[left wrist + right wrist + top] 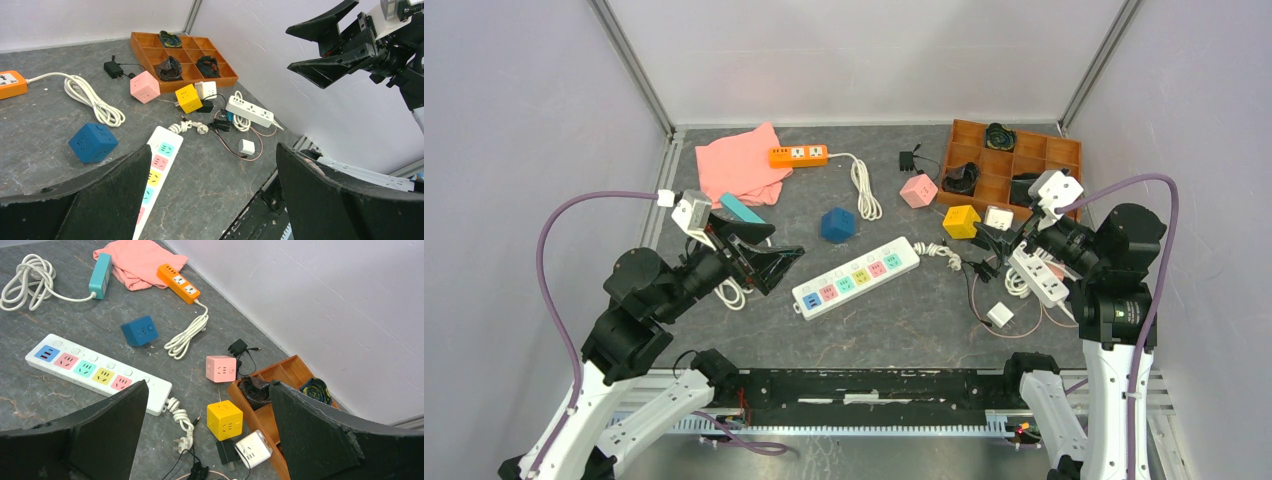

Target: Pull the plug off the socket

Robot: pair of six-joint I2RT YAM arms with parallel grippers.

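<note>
- Lying diagonally mid-surface (904, 330), the long white socket (856, 277) faces up, showing blue, pink, green and yellow outlets.
- Its white cord (939, 252) bunches at its right end.
- Left jaws are spread wide, holding nothing, just left of the socket.
- Right jaws are also spread wide and hold nothing, above a plain white strip (1039, 277).
- A blue cube (837, 224) sits just behind the socket.
</note>
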